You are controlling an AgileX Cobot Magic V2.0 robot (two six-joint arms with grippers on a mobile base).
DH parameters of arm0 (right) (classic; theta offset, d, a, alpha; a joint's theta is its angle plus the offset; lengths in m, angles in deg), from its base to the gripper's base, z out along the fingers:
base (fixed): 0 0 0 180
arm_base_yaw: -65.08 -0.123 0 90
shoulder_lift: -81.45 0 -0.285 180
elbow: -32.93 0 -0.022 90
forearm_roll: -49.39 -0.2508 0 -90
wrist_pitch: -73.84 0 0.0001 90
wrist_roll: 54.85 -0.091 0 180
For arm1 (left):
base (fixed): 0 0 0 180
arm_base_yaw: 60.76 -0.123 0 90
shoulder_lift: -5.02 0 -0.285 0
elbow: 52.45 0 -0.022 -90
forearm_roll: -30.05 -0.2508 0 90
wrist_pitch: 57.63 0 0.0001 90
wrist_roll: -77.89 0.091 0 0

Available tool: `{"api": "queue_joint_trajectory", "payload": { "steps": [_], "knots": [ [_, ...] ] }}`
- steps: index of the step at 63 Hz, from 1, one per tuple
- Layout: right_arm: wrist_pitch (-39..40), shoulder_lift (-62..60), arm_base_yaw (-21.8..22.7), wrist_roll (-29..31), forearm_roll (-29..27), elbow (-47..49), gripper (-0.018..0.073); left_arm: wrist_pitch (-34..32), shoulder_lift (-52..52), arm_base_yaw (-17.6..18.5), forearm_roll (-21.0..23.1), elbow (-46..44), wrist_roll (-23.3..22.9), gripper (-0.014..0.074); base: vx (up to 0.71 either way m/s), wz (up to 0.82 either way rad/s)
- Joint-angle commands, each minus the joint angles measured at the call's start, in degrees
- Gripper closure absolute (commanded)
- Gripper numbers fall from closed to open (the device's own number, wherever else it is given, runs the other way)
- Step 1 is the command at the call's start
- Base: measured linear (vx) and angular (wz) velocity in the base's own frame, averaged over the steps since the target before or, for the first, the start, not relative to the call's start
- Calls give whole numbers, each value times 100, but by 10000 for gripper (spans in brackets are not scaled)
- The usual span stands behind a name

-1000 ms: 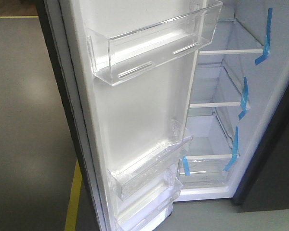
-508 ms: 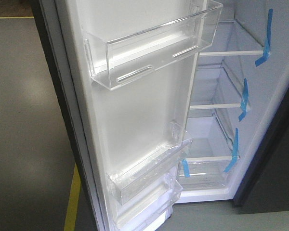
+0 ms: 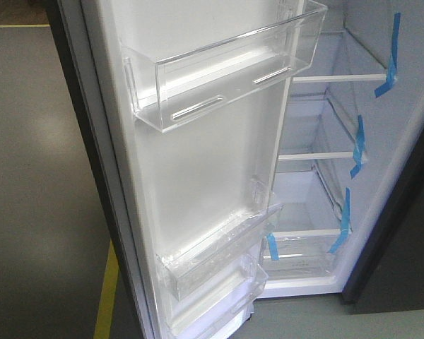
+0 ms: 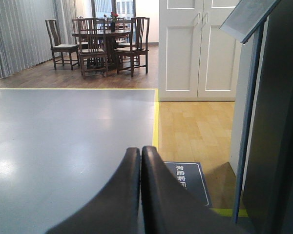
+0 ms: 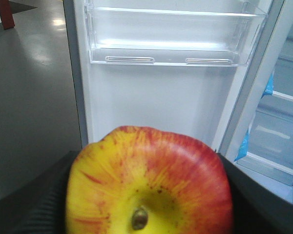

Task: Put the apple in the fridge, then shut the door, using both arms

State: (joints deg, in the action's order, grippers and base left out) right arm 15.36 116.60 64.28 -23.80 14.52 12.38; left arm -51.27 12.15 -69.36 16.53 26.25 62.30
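Observation:
My right gripper [image 5: 149,195] is shut on the apple [image 5: 151,180], red and yellow, which fills the lower part of the right wrist view between the black fingers [image 5: 34,204]. Beyond it stands the open door [image 5: 151,97] with its clear shelf bin [image 5: 171,36], and the fridge interior [image 5: 283,122] to the right. In the front view the door [image 3: 198,162] stands open, and the fridge [image 3: 318,183] shows white shelves with blue tape [image 3: 357,145]. No arm shows there. My left gripper [image 4: 140,156] is shut and empty, pointing out over the grey floor.
The left wrist view shows a grey floor [image 4: 63,131] with a yellow line, a wooden floor, white cupboard doors [image 4: 200,48], a dining table with chairs [image 4: 102,41] far off, and a dark panel [image 4: 278,122] close on the right.
The front view has shifted slightly, so the door edge sits a little more to the left than one second ago. Nothing else has changed.

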Motion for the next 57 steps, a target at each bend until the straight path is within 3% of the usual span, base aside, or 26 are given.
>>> {"api": "queue_joint_trajectory", "payload": {
  "steps": [1, 57],
  "knots": [
    [391, 40, 9, 34, -199, 128, 557, -432, -81, -2, 17, 164, -36, 604, 0, 0],
    [391, 40, 9, 34, -199, 128, 557, -432, -81, -2, 17, 164, -36, 604, 0, 0]
  ]
}}
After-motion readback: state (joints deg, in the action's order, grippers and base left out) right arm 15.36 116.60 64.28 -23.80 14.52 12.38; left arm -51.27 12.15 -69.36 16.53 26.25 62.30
